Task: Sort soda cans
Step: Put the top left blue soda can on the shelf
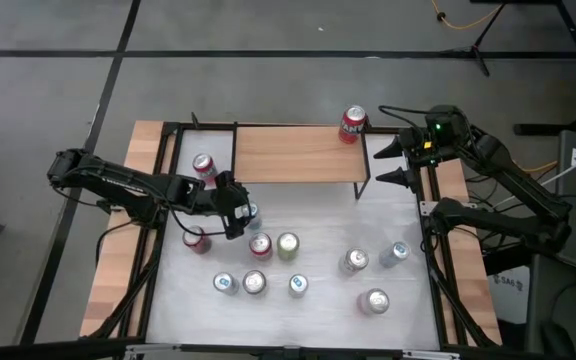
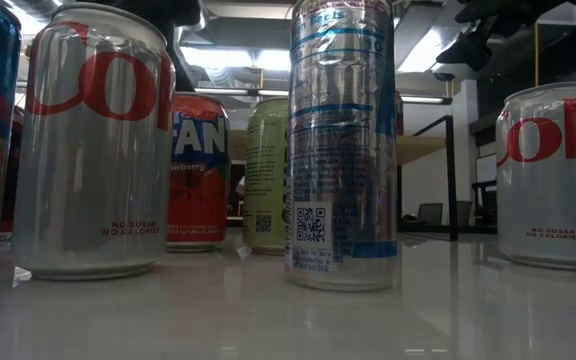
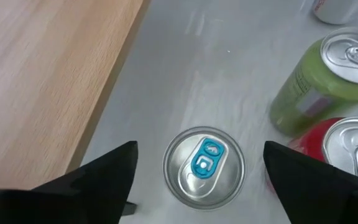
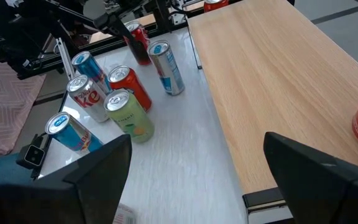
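Soda cans (image 1: 298, 285) stand scattered over the white table (image 1: 318, 310); a blue-tabbed can (image 3: 204, 165) sits between the left gripper's (image 3: 197, 180) spread fingers. Neighbouring cans crowd close, so a finger could topple one. Right gripper (image 4: 197, 168) waits open by the shelf (image 1: 298, 152).

— What is seen besides the sorting items?

— A white worktop (image 1: 318, 300) is framed by black rails (image 1: 430, 280). A raised wooden shelf (image 1: 293, 153) is set along its far edge.

— And beyond the right end effector (image 1: 393, 160)?

— A grey floor (image 1: 268, 60) is crossed by a dark line (image 1: 108, 80). An orange cable (image 1: 468, 20) is laid behind it, farther off.
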{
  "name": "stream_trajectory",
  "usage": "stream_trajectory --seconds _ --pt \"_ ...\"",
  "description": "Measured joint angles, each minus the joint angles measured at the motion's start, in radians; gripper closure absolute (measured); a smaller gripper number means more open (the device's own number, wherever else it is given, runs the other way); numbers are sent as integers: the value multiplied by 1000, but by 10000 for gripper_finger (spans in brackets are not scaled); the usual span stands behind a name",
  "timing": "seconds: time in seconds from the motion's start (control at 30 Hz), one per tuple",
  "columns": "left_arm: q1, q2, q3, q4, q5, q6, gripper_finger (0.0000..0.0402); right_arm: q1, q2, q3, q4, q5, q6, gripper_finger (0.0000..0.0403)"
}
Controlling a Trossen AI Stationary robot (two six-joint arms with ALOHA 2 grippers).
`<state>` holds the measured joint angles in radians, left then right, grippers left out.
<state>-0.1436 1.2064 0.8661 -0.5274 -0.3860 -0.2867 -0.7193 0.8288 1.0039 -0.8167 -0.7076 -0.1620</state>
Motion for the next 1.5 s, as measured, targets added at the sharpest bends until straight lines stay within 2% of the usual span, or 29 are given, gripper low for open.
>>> stream_trajectory --seconds 0.23,0.83,1.07,1.23,1.5 --pt "0 7 -1 -5 0 -2 59 0 0 0 0 0 0 47" --pt "0 180 -1 -4 2 8 59 0 0 0 0 0 -1 47" --pt "0 197 -1 8 -11 -42 63 0 0 0 0 0 0 47" --pt "0 192 -1 10 -26 -93 94 0 0 0 0 0 0 47" --pt "0 189 -1 39 -41 -104 196 0 0 0 0 0 0 47"
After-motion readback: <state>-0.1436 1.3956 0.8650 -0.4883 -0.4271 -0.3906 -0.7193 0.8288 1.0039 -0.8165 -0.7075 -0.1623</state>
